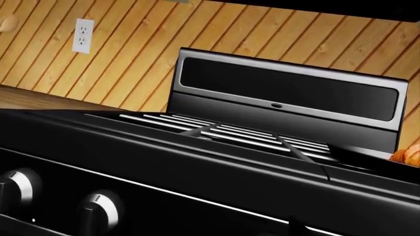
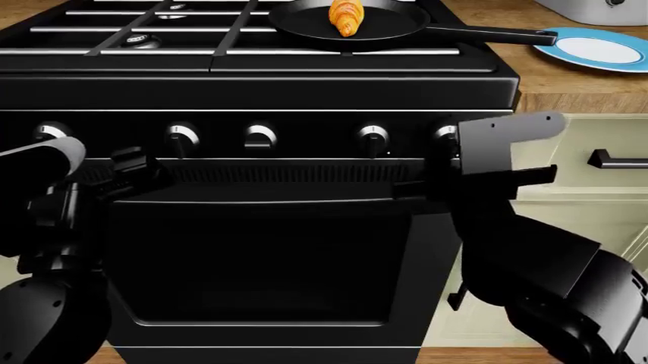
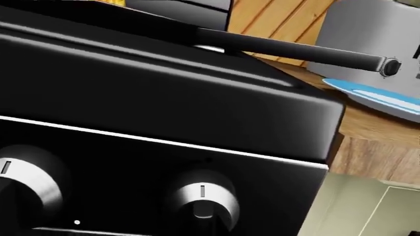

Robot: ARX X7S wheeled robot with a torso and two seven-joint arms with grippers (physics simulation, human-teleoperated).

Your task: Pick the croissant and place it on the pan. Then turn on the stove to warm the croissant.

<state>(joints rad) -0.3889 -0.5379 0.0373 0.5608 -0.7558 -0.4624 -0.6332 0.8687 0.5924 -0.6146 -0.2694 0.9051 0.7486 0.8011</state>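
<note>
In the head view, the two black arms are nearest, low in front of the stove [image 2: 253, 227]. The left gripper [image 2: 132, 168] is by the knob row, near the second knob [image 2: 182, 139]. Its fingers are dark against the dark stove, so I cannot tell if it is open or closed. The right gripper [image 2: 445, 182] is at the right end of the knob row, in front of the last knob [image 2: 445, 135]. A grey bracket hides its tips, so I cannot tell its state either. Up on the stove top sits the pan [image 2: 350, 23] on the right front burner. The croissant [image 2: 347, 15] lies inside the pan. The pan handle points right, toward a blue plate [image 2: 597, 49] on the wooden counter [image 2: 547, 80]. A cream drawer [image 2: 597, 159] is right of the stove.

In the left wrist view, two knobs [image 1: 98, 209] are closest, at the stove front. Above them are the shiny grates [image 1: 229, 132] and the black back panel [image 1: 288, 93]. A bit of the croissant [image 1: 408, 155] shows at the edge. Behind is a wood wall with a white outlet [image 1: 82, 35]. No fingers show here.

In the right wrist view, a knob [image 3: 203, 199] is closest, with its mark pointing straight up. Another knob [image 3: 26, 182] is beside it. Over the stove edge runs the pan handle [image 3: 295, 51]. Past it are the plate [image 3: 374, 96] and a grey toaster [image 3: 374, 34]. No fingers show here.
</note>
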